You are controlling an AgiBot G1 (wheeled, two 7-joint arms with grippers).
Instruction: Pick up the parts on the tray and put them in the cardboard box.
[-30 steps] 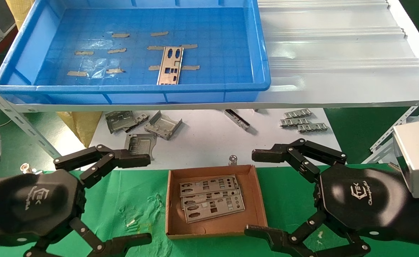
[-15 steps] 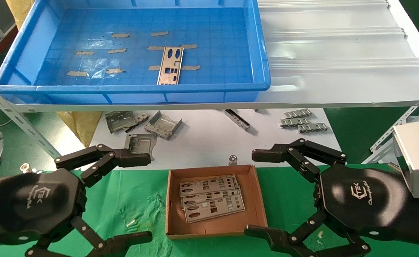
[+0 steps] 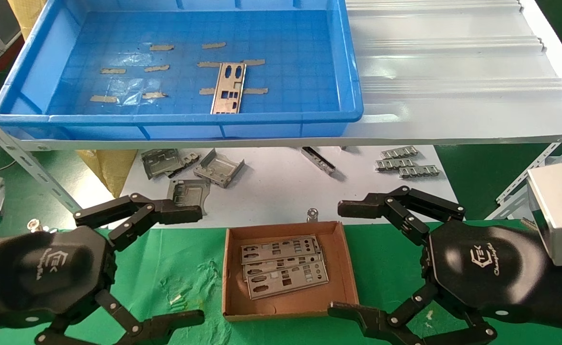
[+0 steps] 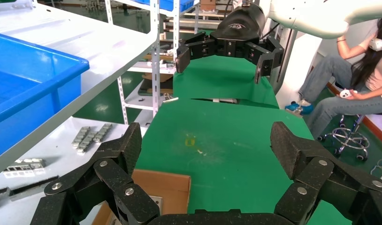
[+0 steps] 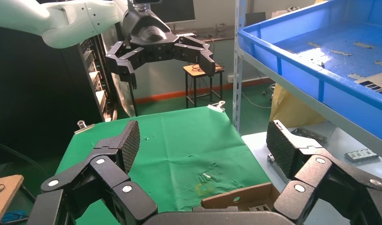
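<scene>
One part (image 3: 228, 88) is left in the tray (image 3: 175, 117), lying flat on the grid floor nearer the tray's right wall than its left, its long side running from the front rim toward the back, partly over scraps of tan tape (image 3: 256, 90). It looks a thin, stiff sheet of stamped metal, light and probably slick, with edges that sit flush on the plastic; I judge a grip across its narrow width, or a fingertip worked under one short end, would serve better than a pinch from above. The cardboard box (image 3: 350, 268), on the green cloth below the shelf's front edge, already holds a loose overlapping stack of plates (image 3: 283, 272), at least three, filling the middle and leaving bare floor along its near wall. The left gripper (image 3: 192, 262) hangs just left of the box, its claw spread wide and holding nothing; the right gripper (image 3: 340, 258) sits just right of the box, equally wide and empty. Grey brackets (image 3: 218, 168) and ridged strips (image 3: 407, 164) lie on the white sheet beyond the box.
</scene>
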